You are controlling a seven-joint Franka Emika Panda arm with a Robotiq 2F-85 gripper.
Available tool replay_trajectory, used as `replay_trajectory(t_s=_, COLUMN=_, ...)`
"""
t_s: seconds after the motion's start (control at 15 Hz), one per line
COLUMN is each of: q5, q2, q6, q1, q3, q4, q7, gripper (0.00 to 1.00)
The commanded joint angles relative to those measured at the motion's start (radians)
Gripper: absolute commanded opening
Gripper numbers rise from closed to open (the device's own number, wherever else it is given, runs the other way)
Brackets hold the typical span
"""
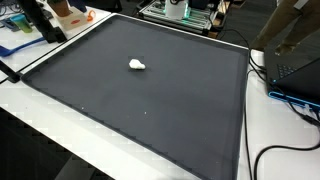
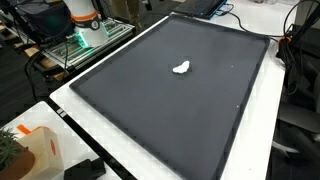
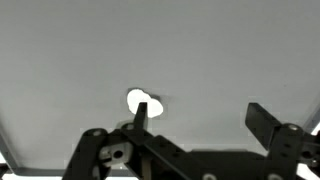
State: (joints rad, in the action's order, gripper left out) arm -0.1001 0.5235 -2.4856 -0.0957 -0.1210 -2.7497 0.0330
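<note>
A small white lump lies alone on a large dark mat, toward the mat's far half; it shows in both exterior views. In the wrist view my gripper hangs high over the mat, open, with nothing between its fingers. The white lump sits just behind the tip of the left finger, partly covered by it. The right finger is well off to the side. Neither exterior view shows the gripper itself.
The mat covers most of a white table. The robot's base stands at one end. An orange object, a dark laptop with cables and a potted plant by a pale beige box stand around the edges.
</note>
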Motion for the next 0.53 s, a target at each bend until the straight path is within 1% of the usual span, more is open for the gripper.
replay_trajectory(t_s=0.0, q5=0.025, q2=-0.11, q6=-0.242, q1=0.017, q3=0.002, q4=0.0, q7=0.021, gripper=1.0)
replay_trajectory(t_s=0.13, q5=0.035, q2=-0.207, q6=-0.414, q1=0.039, q3=0.008, q4=-0.002, q7=0.019, gripper=1.0)
replay_trajectory(t_s=0.4, q5=0.016, q2=-0.428, q6=-0.735, q1=0.049, q3=0.05, q4=-0.008, q7=-0.002, gripper=1.0)
replay_trajectory(t_s=0.47, q5=0.028, q2=-0.482, q6=-0.804, q1=0.063, q3=0.054, q4=-0.009, q7=-0.002, gripper=1.0)
